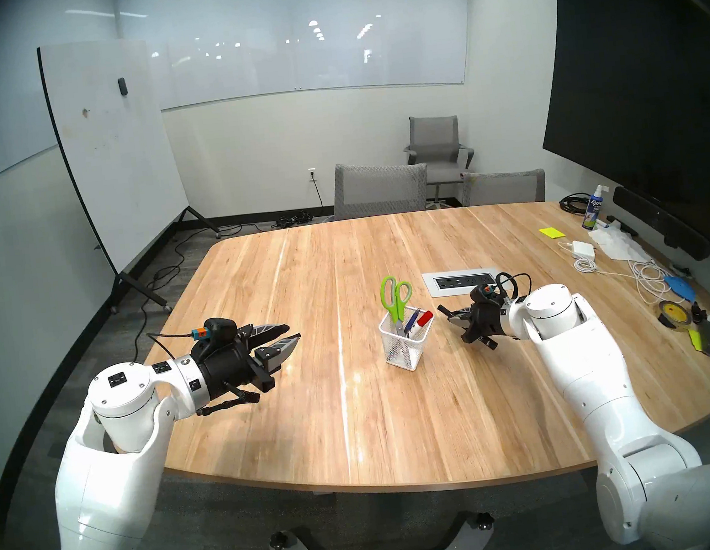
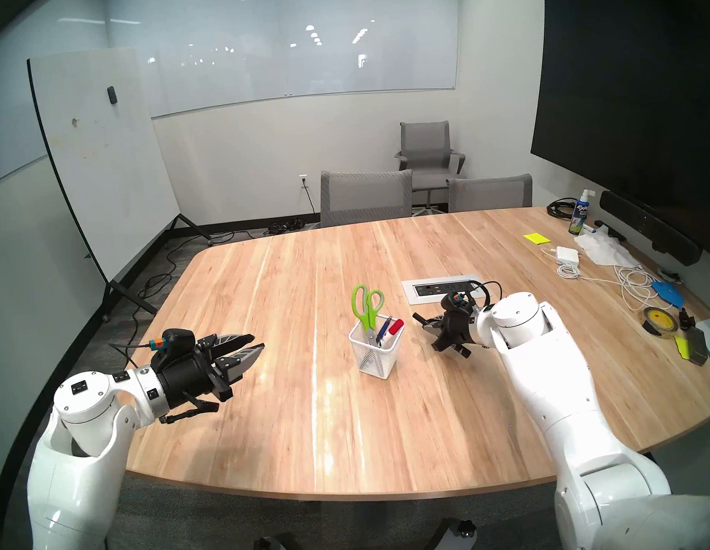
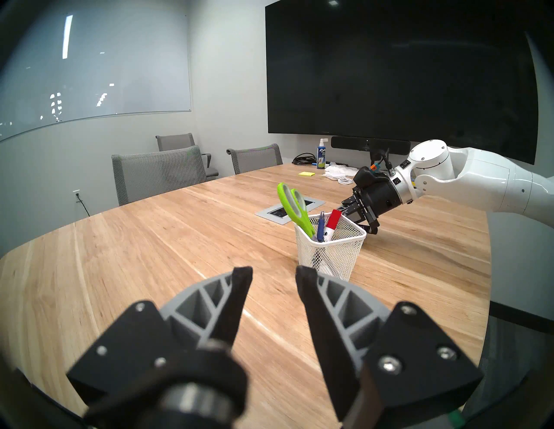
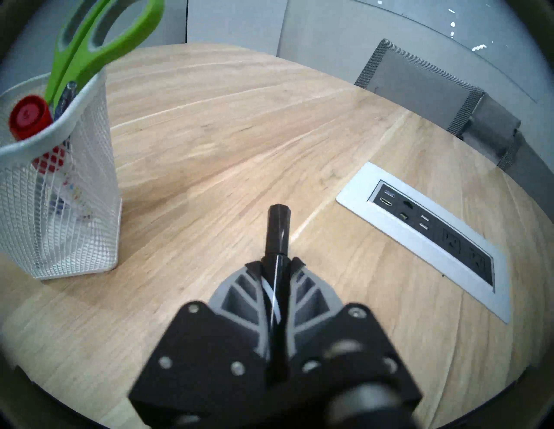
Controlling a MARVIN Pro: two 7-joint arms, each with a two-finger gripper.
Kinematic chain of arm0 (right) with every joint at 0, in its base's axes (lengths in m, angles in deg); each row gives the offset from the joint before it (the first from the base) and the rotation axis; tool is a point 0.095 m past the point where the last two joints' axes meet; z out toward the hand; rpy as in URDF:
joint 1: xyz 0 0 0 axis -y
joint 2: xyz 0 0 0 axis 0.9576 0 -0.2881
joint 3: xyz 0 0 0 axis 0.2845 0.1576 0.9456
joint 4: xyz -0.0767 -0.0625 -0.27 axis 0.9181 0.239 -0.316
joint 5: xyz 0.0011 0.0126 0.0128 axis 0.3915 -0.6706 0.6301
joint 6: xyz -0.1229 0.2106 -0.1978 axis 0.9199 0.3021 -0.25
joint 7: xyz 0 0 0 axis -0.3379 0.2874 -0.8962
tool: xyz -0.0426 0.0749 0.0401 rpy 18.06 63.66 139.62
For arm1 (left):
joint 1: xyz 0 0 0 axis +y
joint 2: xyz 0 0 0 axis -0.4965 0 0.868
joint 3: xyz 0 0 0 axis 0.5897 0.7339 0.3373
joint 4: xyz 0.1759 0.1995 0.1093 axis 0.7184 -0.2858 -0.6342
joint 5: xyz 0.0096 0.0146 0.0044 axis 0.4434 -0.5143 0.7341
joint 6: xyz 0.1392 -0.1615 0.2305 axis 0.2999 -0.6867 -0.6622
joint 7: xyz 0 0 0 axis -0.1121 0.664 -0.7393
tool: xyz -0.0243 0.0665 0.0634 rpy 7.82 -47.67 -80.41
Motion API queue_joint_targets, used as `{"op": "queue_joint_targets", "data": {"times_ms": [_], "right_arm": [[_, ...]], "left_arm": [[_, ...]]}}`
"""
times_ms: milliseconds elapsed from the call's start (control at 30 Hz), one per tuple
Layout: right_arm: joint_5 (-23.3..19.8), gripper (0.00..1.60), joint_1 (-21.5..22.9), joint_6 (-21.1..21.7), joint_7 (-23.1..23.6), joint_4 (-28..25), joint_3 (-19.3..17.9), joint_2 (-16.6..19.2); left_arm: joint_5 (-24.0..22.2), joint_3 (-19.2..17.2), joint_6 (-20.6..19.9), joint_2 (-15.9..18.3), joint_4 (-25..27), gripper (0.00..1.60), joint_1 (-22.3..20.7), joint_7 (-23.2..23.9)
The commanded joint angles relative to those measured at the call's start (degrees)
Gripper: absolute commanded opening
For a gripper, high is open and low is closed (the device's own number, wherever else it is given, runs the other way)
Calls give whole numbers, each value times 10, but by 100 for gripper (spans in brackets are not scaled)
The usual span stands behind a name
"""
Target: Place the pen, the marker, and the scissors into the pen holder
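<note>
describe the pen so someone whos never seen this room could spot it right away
On the big wooden table, near its middle, stands a white mesh pen holder. Three things stick out of its top, and the pen is the middle one, between the green-handled scissors and the red-capped marker. It is the thinnest of the three, and it is blue.

An office meeting room: a long wooden conference table (image 1: 310, 360) with a built-in power and data socket panel (image 1: 461, 281), 3 grey mesh chairs (image 1: 379, 189), a glass whiteboard (image 1: 297, 34) on the wall, a rolling whiteboard (image 1: 113, 153), and a large dark wall screen (image 1: 638, 76).
</note>
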Motion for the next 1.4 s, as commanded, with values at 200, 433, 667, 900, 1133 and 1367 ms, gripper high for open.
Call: {"op": "queue_joint_targets", "data": {"times_ms": [200,433,667,900,1133,1367], "right_arm": [[-46,0,-17,1,24,-71,-50,-5],[-68,0,-30,-4,36,-90,-75,-13],[-97,0,-40,3,57,-113,-104,-26],[-112,0,-53,5,66,-126,-123,-33],[-135,0,-67,15,83,-151,-147,-46],[-159,0,-75,25,92,-167,-170,-66]], "left_arm": [[0,-2,1,1,10,93,-2,1],[0,-2,1,1,10,93,-2,1],[0,-2,1,1,10,93,-2,1],[0,-2,1,1,10,93,-2,1],[0,-2,1,1,10,93,-2,1],[0,-2,1,1,10,93,-2,1]]}}
